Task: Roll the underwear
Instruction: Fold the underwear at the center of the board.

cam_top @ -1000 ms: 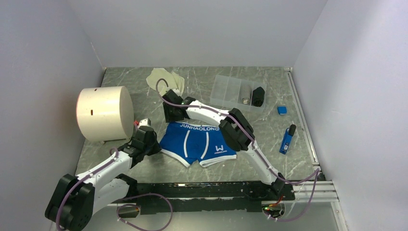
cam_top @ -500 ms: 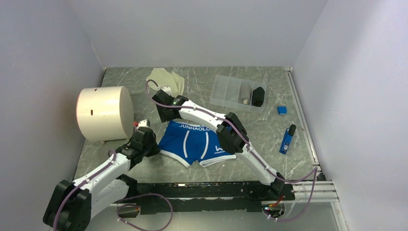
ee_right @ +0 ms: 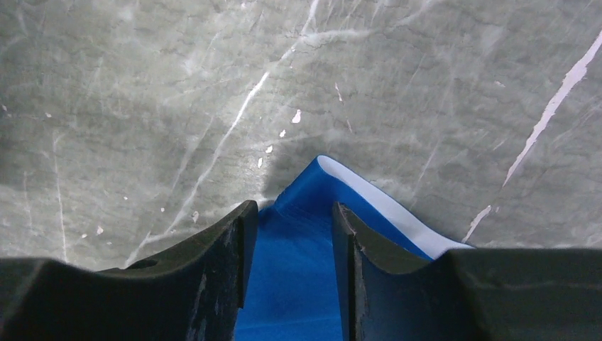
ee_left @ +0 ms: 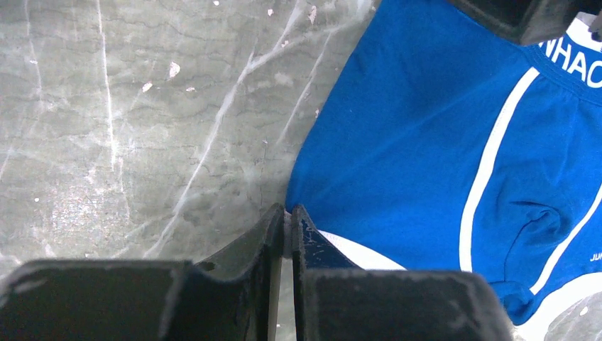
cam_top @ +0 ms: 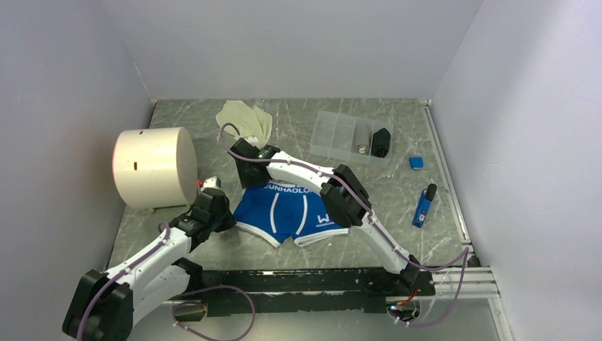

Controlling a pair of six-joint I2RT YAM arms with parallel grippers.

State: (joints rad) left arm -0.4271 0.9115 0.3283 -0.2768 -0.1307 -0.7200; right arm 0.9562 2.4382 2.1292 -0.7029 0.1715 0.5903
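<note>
You see the blue underwear (cam_top: 287,213) as soft, matt knit cloth with smoother white edging, and the cream underwear (cam_top: 245,117) as limp, crumpled cloth. The table (cam_top: 397,192) looks like grey veined stone, smooth, faintly glossy and scuffed. The box (cam_top: 341,135) is clear hard plastic, and the drum (cam_top: 152,167) is matt cream.

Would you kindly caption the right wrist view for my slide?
Right pincer open, straddling a white-edged corner of the blue underwear on the marbled table.
</note>
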